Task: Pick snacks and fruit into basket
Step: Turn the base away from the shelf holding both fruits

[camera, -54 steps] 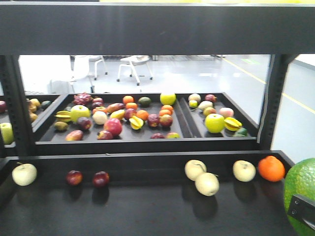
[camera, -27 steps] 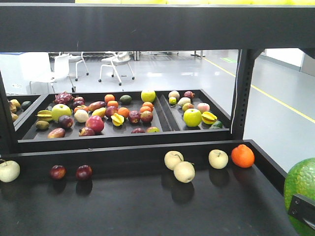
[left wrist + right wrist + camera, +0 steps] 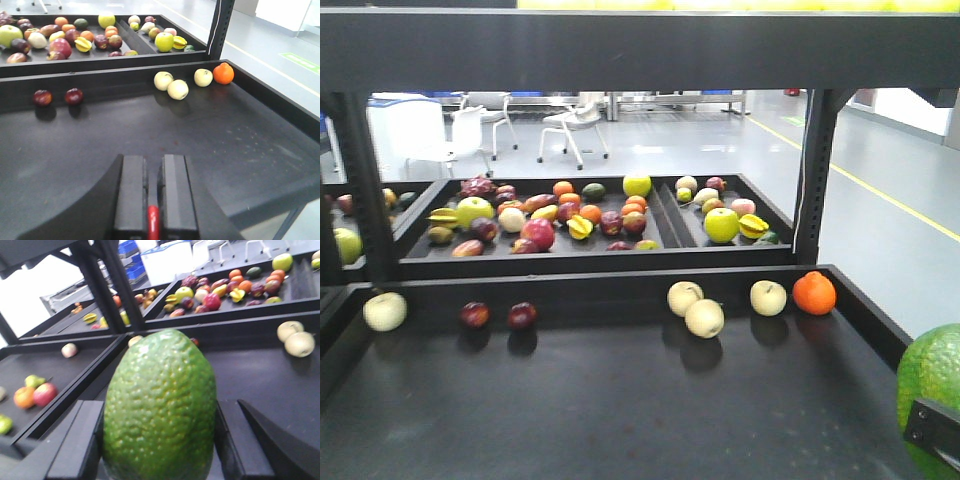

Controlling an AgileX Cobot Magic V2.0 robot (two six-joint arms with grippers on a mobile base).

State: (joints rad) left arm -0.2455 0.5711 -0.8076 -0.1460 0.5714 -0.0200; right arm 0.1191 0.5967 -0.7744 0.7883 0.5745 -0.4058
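Observation:
The fruit (image 3: 160,405), large, green and pebbly, fills the middle of the right wrist view. My right gripper (image 3: 156,442) is shut on it, one black finger pressed to each side. In the front view the fruit (image 3: 932,385) shows at the lower right edge, with a black part of that gripper in front of it. My left gripper (image 3: 152,167) hangs over the dark shelf tray (image 3: 240,145), shut, with nothing held between its fingers. The snacks and the basket are out of view.
On the near tray lie three pale apples (image 3: 704,318), an orange (image 3: 814,293), two dark red fruits (image 3: 498,316) and another pale apple (image 3: 385,311). Behind are trays of mixed fruit (image 3: 550,215). Black posts (image 3: 817,175) and an upper shelf (image 3: 640,50) frame the opening.
The front view has drawn back from the shelf, so the loose fruit looks smaller and higher. The big green fruit stays held at the lower right.

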